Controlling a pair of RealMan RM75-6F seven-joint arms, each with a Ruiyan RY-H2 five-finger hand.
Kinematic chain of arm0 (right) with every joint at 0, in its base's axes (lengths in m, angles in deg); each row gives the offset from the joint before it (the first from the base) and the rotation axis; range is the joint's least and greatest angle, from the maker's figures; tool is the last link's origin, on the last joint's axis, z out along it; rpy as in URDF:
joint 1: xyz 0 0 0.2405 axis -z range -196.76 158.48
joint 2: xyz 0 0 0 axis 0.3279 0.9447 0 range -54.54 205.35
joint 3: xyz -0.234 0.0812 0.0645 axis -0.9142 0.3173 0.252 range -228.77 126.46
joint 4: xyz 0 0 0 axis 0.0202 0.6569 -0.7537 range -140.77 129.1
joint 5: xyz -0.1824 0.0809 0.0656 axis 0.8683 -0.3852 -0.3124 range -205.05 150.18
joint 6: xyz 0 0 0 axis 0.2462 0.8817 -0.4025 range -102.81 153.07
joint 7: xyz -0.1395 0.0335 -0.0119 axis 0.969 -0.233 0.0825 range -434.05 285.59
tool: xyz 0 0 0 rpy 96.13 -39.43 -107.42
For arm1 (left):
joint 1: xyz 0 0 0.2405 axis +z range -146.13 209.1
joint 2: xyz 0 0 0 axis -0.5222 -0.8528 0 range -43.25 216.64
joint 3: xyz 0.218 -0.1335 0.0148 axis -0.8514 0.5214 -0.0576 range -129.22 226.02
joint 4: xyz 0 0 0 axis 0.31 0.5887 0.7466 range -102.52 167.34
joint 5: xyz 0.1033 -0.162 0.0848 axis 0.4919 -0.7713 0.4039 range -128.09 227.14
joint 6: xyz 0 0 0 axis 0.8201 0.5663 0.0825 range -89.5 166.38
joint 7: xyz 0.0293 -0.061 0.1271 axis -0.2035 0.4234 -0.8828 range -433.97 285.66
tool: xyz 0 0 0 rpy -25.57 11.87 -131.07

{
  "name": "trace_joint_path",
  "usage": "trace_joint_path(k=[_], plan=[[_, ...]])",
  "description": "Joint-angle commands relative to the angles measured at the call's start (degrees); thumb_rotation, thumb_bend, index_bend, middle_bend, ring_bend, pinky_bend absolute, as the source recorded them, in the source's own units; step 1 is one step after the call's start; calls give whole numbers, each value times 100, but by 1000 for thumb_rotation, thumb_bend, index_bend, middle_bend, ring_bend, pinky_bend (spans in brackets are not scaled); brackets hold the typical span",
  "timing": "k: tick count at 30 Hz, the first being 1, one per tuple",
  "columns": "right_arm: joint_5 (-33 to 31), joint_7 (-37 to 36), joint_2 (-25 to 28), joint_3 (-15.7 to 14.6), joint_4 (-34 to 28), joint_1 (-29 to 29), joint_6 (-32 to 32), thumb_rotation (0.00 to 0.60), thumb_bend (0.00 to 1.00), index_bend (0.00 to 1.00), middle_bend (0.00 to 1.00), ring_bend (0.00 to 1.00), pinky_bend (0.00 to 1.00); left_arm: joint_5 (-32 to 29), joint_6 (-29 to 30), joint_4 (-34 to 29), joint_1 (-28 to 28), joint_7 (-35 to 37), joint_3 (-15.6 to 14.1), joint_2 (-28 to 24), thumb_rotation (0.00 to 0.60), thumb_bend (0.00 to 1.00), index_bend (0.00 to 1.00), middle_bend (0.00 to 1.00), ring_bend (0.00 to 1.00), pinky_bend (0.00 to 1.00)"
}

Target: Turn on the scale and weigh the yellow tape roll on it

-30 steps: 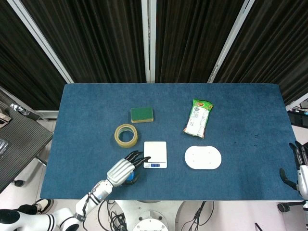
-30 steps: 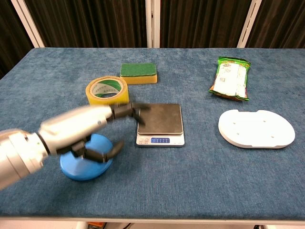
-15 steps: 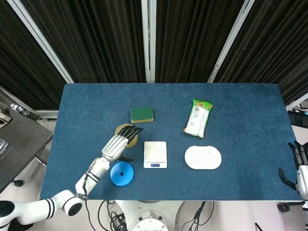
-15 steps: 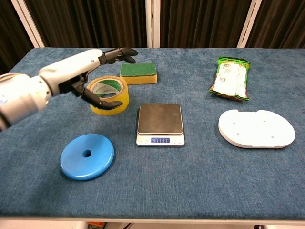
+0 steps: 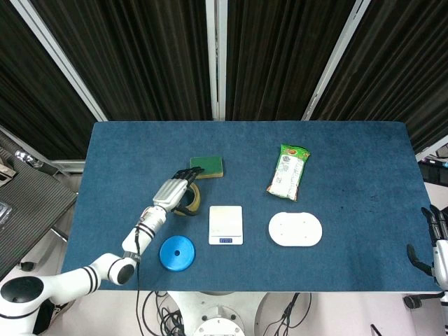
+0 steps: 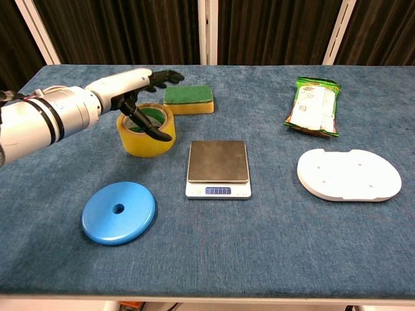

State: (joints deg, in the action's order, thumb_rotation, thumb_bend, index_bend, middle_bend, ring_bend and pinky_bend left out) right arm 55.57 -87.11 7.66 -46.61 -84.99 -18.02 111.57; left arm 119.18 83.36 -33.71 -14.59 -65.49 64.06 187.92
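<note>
The yellow tape roll (image 6: 146, 140) lies flat on the blue table, left of the scale (image 6: 217, 161). The scale's display (image 6: 218, 191) is lit and its platform is bare. My left hand (image 6: 133, 88) hovers over the roll with fingers (image 6: 166, 77) stretched toward the sponge and the thumb angled down across the roll's hole; it grips nothing. In the head view the left hand (image 5: 179, 189) covers most of the tape roll (image 5: 190, 205), with the scale (image 5: 225, 224) to its right. My right hand (image 5: 438, 236) hangs off the table's right edge, fingers apart.
A blue disc (image 6: 118, 212) lies near the front edge, left of the scale. A green and yellow sponge (image 6: 188, 98) sits behind the roll. A green snack bag (image 6: 313, 105) and a white oval plate (image 6: 348, 175) are on the right.
My left hand has swung from beside the scale's front and the blue disc back to the tape roll, and now sits at about the same height over it. The right hand has not moved.
</note>
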Motion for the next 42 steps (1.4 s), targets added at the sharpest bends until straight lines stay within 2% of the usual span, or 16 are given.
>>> trace_joint_path(k=[1,7,10,12,16,18,21,27,35,39,42], plan=[[-18,-20,-13,2,37,-11,-35,600,306,0,0,0,0,-109,-93,142,-42,-106,-62,55,600,48,18,19,0,0],[-38,-80,-29,1,111,-24,-92,600,306,0,0,0,0,-279,-110,279,-13,-282,-133,96,600,47,18,51,0,1],[-42,-86,-34,-4,128,-31,-117,600,306,0,0,0,0,-293,-92,270,-4,-425,-197,81,600,47,21,66,0,57],[-40,-76,-43,-6,133,-38,-128,600,306,0,0,0,0,-296,-74,261,-3,-521,-236,82,600,48,25,95,27,127],[-19,-54,-51,-19,129,-37,-122,600,306,0,0,0,0,-294,-86,254,-12,-589,-279,81,600,106,36,164,180,321],[-22,-55,-47,-18,126,-29,-110,600,305,0,0,0,0,-264,-42,238,-13,-573,-271,74,600,158,43,183,209,429],[-38,-63,-35,-12,127,-18,-102,600,306,0,0,0,0,-149,119,163,-5,-515,-241,47,600,208,50,201,241,508],[-32,-67,-34,-13,121,-23,-110,600,306,0,0,0,0,216,566,-366,0,-450,-164,-159,600,237,56,218,262,539],[-11,-56,-51,-19,109,-34,-113,600,305,0,0,0,0,683,944,-1687,-74,-622,-143,-502,600,237,64,230,274,539],[-21,-95,-69,-24,146,-34,-135,600,306,0,0,0,0,821,951,-2021,-173,-773,-229,-394,600,236,67,238,275,539],[-23,-135,-82,-25,186,-25,-126,600,306,0,0,0,0,1005,1024,-1863,-236,-876,-377,-102,600,237,73,255,281,539]])
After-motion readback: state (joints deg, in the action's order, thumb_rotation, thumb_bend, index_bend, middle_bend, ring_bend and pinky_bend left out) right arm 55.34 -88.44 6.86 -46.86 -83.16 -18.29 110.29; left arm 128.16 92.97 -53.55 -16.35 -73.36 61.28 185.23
